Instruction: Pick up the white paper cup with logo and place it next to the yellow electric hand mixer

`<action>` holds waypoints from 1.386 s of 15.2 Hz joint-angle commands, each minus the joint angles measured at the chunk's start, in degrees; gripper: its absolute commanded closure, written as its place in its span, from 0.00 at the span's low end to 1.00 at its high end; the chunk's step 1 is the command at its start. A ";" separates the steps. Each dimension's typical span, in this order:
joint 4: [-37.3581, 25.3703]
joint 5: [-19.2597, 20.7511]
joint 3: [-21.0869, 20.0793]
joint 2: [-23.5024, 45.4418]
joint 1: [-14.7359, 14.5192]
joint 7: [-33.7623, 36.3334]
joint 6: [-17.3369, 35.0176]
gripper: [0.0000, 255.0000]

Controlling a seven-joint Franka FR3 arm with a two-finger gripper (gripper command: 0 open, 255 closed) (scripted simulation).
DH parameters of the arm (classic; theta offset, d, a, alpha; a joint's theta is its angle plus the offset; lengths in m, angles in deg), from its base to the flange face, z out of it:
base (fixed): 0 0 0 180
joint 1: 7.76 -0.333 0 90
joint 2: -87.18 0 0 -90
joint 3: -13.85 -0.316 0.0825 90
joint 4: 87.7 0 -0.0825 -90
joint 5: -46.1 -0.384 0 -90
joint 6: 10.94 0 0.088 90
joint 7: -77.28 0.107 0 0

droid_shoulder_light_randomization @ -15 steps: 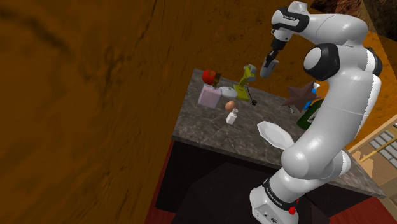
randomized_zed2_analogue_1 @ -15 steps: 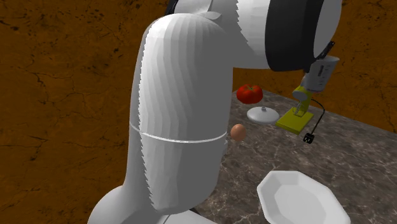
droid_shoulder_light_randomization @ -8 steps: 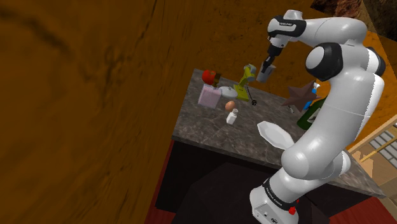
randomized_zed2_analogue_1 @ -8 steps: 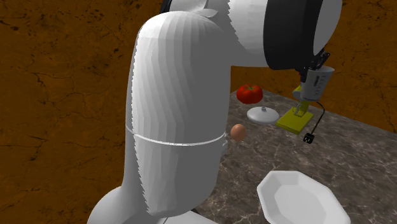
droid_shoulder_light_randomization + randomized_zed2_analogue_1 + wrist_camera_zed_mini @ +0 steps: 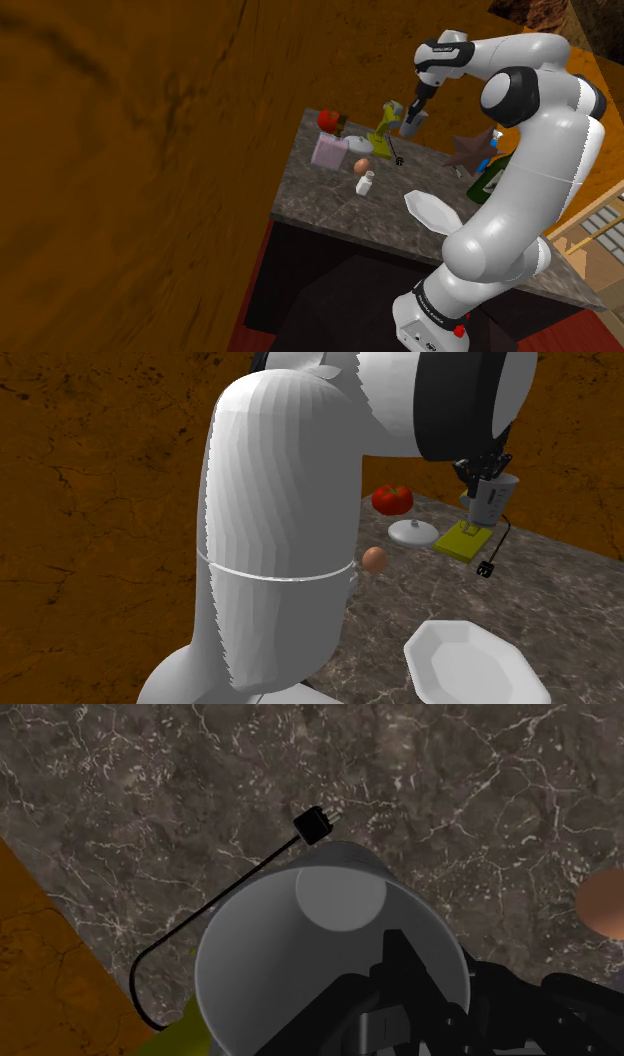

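The black hand [image 5: 484,468] clasps the white cup [image 5: 492,502] by its rim, raised near the yellow mixer [image 5: 464,541], seemingly for setting down beside it.

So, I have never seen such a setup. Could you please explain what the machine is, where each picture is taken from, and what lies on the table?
It is a white robot arm, drawn by a simulator. One picture looks down from beside its foot, one is taken very near the arm, and one comes from a camera on the hand. The black gripper holds a white cup by its rim, above the dark stone-patterned table and close to the yellow mixer. On the table also lie a tomato, an egg, a white plate and a pink box.
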 commanded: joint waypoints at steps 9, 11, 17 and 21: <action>6.59 -0.14 -0.17 0.79 -0.15 0.36 7.39 1.00; 7.70 -0.23 -0.21 1.11 -0.14 0.39 8.81 1.00; 10.65 -0.56 -0.36 2.37 -0.07 0.43 12.96 1.00; 12.32 -0.86 -0.48 3.43 0.01 0.41 15.66 1.00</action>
